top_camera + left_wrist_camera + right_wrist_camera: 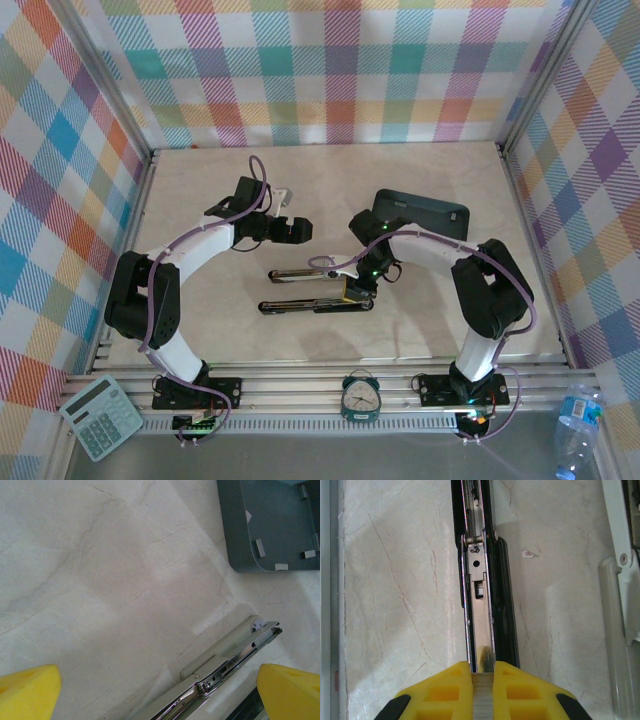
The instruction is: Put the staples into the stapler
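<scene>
Right wrist view: right hand (482, 677), narrow, pinching a strip of staples (482, 700) lengthwise over the open channel of the stapler (479, 595) (apparently lined up to slide in). Left hand (160, 692), wide, empty, hovering beside the hinge, middle of the desk (100, 580).

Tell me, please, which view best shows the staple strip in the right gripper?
The right wrist view: the staple strip sits clamped in the right gripper, aligned with the open stapler. The top external view leaves it too small to tell. The left wrist view has spare strips in the grey tray.
</scene>
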Tool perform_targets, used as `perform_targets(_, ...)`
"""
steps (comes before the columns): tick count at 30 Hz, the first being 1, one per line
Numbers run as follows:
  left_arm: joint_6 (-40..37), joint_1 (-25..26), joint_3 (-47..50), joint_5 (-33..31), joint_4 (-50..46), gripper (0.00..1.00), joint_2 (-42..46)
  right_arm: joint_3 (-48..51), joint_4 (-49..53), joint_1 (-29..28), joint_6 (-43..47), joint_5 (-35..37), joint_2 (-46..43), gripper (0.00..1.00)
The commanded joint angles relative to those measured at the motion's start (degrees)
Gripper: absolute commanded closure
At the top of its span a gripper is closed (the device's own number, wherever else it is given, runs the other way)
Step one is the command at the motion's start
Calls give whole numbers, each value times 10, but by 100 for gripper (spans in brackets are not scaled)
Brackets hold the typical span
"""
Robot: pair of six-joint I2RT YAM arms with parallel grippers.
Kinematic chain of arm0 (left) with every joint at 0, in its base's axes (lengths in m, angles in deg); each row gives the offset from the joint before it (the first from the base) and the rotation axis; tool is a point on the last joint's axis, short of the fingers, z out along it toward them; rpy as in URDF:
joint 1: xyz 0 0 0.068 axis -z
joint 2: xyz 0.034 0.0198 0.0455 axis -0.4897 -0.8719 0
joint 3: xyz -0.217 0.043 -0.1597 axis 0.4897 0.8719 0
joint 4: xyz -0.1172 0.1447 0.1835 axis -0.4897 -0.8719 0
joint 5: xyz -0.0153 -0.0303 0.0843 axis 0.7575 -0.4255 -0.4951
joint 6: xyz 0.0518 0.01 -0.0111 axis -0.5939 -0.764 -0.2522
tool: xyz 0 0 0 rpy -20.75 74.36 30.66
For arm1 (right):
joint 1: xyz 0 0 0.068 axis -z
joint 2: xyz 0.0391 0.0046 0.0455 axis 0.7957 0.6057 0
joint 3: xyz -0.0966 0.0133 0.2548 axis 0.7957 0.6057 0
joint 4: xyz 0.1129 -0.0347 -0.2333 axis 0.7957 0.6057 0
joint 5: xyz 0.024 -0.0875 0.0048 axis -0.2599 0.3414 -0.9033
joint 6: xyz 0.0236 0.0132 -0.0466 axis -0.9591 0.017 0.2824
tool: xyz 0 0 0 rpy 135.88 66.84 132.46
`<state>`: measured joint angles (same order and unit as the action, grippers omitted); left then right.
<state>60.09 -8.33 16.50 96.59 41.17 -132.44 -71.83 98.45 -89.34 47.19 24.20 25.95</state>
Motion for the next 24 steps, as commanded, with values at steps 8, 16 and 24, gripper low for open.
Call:
perform_targets(8, -10, 6, -17, 2, -14, 0, -5, -2, 10, -3, 9, 9, 10, 90)
perform_targets(16, -11, 7, -18, 2, -14, 0, -6, -6, 9, -3, 13, -20, -24, 90)
perform_targets(24, -11, 7, -17, 2, -14, 0, -7, -4, 8, -3, 14, -10, -17, 90)
